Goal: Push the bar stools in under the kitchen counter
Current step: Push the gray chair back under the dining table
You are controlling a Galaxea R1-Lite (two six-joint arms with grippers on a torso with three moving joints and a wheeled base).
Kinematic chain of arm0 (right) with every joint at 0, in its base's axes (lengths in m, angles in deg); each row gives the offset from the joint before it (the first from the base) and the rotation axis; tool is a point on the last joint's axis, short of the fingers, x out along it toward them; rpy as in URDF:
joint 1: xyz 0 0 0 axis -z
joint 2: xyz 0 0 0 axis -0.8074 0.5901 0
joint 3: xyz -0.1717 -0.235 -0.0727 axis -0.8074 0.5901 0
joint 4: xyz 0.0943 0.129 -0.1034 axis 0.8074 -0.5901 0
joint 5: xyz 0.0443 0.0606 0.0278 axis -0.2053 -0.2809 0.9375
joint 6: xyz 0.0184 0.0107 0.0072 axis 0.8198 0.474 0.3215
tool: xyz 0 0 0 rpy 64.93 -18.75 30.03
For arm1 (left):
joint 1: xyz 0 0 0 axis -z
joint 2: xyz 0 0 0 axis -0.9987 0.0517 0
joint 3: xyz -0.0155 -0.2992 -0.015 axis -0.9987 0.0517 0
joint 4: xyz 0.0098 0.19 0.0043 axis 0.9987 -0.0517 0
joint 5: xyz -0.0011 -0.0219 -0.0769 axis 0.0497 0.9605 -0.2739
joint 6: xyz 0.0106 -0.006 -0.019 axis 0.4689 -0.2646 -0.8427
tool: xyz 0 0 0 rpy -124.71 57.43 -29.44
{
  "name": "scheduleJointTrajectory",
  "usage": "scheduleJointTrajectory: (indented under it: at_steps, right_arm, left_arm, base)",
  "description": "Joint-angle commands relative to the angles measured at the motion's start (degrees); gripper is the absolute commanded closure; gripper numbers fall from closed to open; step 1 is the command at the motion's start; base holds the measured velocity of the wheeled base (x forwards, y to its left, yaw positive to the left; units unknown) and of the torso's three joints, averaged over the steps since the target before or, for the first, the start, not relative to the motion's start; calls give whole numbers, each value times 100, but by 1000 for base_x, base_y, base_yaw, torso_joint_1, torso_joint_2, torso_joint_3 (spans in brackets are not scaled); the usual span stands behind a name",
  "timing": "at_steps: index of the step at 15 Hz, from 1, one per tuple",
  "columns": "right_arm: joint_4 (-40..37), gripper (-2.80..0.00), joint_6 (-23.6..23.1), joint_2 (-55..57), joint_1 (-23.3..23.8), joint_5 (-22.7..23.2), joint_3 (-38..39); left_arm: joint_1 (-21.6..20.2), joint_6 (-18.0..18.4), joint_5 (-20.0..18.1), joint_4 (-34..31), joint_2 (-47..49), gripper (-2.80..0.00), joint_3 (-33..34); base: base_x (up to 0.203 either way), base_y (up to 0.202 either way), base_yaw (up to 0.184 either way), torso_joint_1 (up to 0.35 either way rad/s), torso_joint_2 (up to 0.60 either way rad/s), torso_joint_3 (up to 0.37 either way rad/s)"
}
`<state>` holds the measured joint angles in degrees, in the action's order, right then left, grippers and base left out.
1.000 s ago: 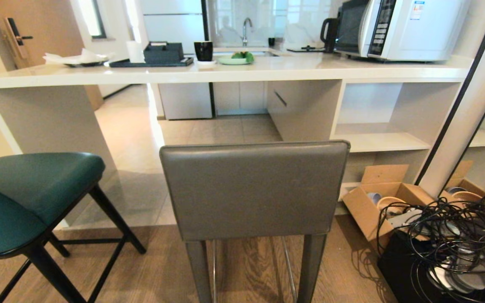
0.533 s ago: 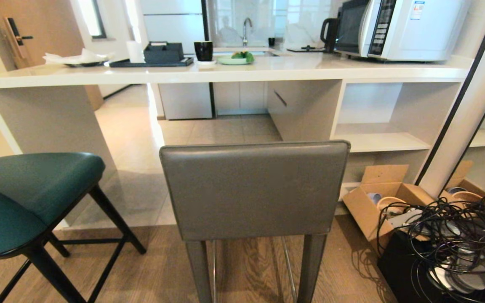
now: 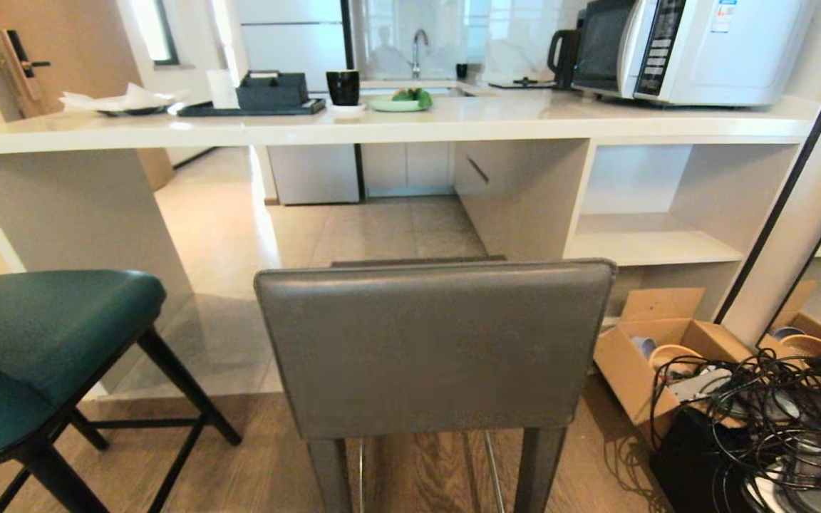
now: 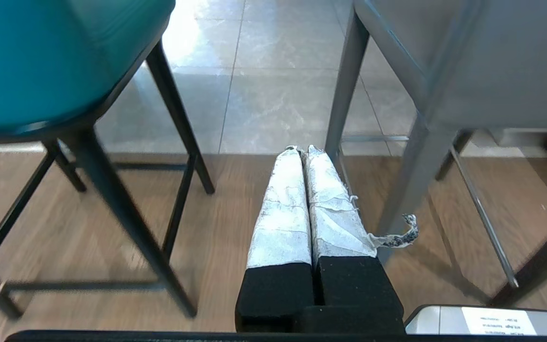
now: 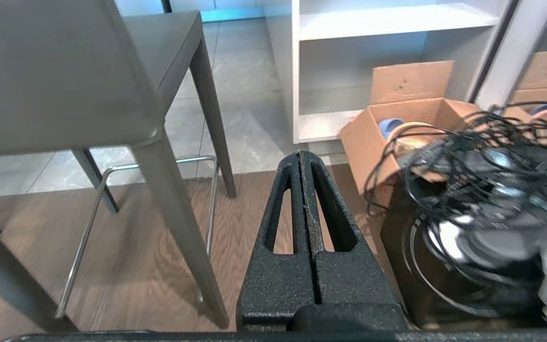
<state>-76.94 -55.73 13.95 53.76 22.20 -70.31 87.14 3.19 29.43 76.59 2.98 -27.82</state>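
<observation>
- The left gripper (image 4: 301,151) is held low above the wood floor (image 4: 235,228), reaching forward; its two tape-wrapped fingers (image 4: 283,209) are pressed together, holding nothing.
- To this gripper's left stands the teal stool (image 4: 41,61), its black legs planted on the wood just short of the tiled floor (image 4: 278,71). Just to the gripper's right, near its tip but apart from it, is a grey leg of the grey stool (image 4: 468,61).
- A loose frayed strip of tape (image 4: 397,235) hangs off the right-hand finger.
- The right gripper (image 5: 300,154) is also low and reaching forward, its black fingers (image 5: 335,213) closed tight against each other, empty.
- The grey stool's back and seat are up and to this gripper's left, its nearest leg just beside the gripper without touching it; the metal footrest (image 5: 159,164) lies between the legs.
- Ahead of the right gripper are the white open shelves (image 5: 387,57) at the counter's end.
- Ahead and to its right, an open cardboard box (image 5: 397,118) on the floor holds a blue cup (image 5: 390,126) and a tan bowl-like piece, partly hidden.
- Right of the gripper, a black box (image 5: 416,266) is heaped with tangled black cables (image 5: 487,161).
- In the head view neither arm shows; both stools stand out in front of the kitchen counter (image 3: 382,128), not under it, the grey one in the middle and the teal one at the left.
- On the counter are a dark tray (image 3: 246,107), a black cup (image 3: 343,87), a green plate (image 3: 396,103) and a microwave (image 3: 695,50).
</observation>
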Motion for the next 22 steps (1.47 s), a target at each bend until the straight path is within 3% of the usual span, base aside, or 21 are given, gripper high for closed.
scheduleJointTrajectory:
  at_steps: [1,4,22]
  right_arm:
    - [3,0,2,7,3,0,9]
    - [3,0,3,7,-1,0,9]
    - [-87,0,-25,27,7,6,-20]
  left_arm:
    - [-1,-3,0,-5,7,0,-1]
    - [-1,-3,0,-5,7,0,-1]
    - [-16,41,20,-32,-4,0,-56]
  base:
    - [193,0,3,5,7,-3]
    - [170,0,3,1,3,3]
    - [0,0,0,0,0,0]
